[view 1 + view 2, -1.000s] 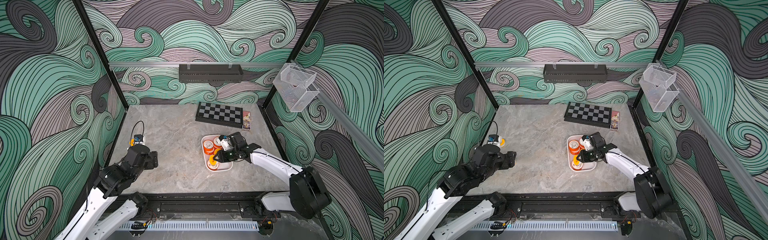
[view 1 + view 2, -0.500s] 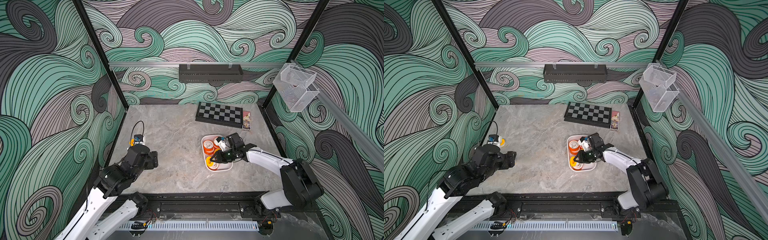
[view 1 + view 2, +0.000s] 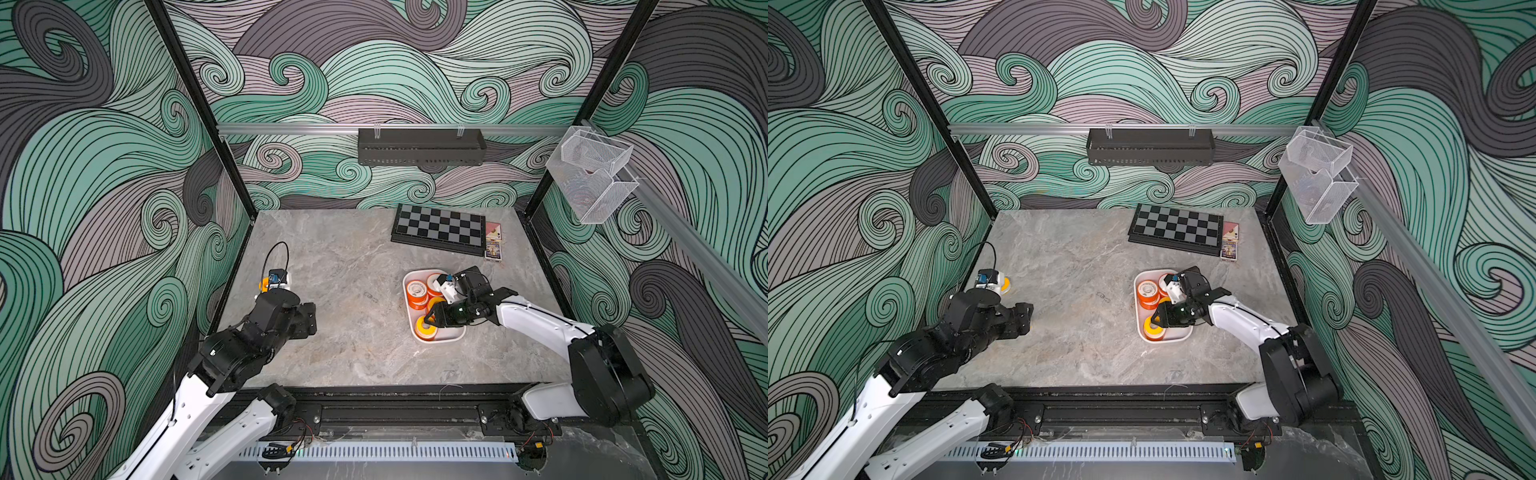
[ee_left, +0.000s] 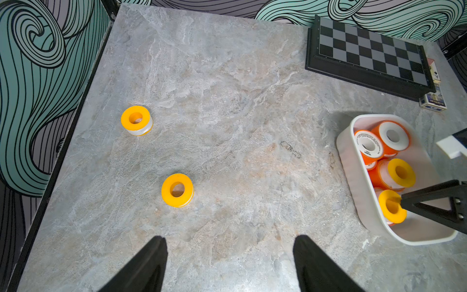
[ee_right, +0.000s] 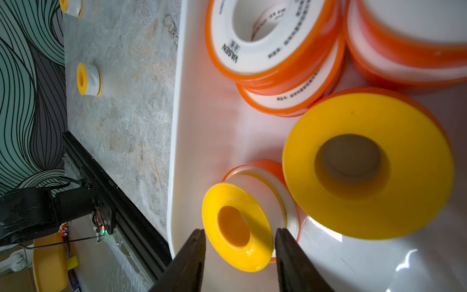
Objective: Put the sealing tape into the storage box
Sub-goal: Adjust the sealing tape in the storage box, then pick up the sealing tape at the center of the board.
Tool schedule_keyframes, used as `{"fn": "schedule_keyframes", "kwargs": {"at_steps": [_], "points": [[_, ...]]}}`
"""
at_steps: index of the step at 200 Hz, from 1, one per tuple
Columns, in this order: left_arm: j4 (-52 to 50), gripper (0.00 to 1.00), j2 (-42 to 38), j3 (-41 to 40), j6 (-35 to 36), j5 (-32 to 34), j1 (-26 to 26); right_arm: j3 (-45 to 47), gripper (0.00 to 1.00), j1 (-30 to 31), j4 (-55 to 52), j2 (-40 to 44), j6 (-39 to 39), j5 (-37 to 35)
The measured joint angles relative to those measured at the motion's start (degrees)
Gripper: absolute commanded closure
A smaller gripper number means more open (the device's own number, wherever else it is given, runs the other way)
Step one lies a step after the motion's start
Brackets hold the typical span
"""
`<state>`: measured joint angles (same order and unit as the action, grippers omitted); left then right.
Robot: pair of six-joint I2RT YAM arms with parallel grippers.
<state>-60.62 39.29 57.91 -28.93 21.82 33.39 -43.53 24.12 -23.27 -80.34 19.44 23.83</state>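
The white storage box (image 3: 444,338) (image 3: 1173,340) sits right of centre and holds several sealing tape spools: orange-rimmed ones (image 5: 265,38) and yellow ones (image 5: 366,187). My right gripper (image 5: 240,233) (image 3: 430,318) (image 3: 1156,320) reaches into the box. Its jaws stand a little apart on either side of a small yellow spool (image 5: 237,227) (image 4: 391,206) lying tilted at the box's near end. Two more yellow spools (image 4: 135,119) (image 4: 177,189) lie on the table at the left. My left gripper (image 4: 228,242) (image 3: 309,318) hovers open and empty near them.
A folded chessboard (image 3: 438,226) and small card boxes (image 3: 493,243) lie at the back right. A black perforated bin (image 3: 419,145) hangs on the back rail. Clear mesh baskets (image 3: 590,174) hang on the right rail. Black frame edges bound the table.
My right gripper's jaws have parted from the yellow spool, which now rests in the box. The right arm shifted slightly. The left arm has not moved.
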Motion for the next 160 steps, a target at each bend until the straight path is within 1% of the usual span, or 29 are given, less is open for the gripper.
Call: {"fn": "schedule_keyframes", "kwargs": {"at_steps": [38, 72, 80, 98, 116, 138, 160], "points": [[0.02, 0.18, 0.55, 0.00, 0.00, 0.00, 0.00, -0.02, 0.46, 0.00, -2.75, 4.70, -0.72, -2.97], [-0.37, 0.17, 2.78, 0.02, -0.94, 1.44, 0.00, 0.20, 0.45, 0.90, -2.73, 12.24, -1.11, -7.32], [-0.83, 0.12, 4.04, 0.09, -1.62, 2.47, 0.00, 0.52, 0.45, 1.57, -2.05, 14.38, -1.09, -8.90], [-3.08, 0.11, 7.91, 0.76, -4.94, 4.76, 0.00, 2.16, 0.45, 2.95, 0.00, 17.81, -1.09, -11.91], [-2.58, 0.11, 11.32, 0.15, -8.72, 4.94, -0.02, 3.96, 0.44, 3.76, 1.27, 18.88, -1.20, -13.94], [-0.76, 0.11, 14.84, -3.89, -13.64, 4.35, -0.50, 5.33, 0.44, 4.15, 1.44, 19.08, -1.55, -15.54], [1.68, 0.10, 19.30, -7.78, -17.42, 4.28, -1.09, 6.67, 0.43, 4.72, 1.70, 21.33, -1.73, -16.48]]}}
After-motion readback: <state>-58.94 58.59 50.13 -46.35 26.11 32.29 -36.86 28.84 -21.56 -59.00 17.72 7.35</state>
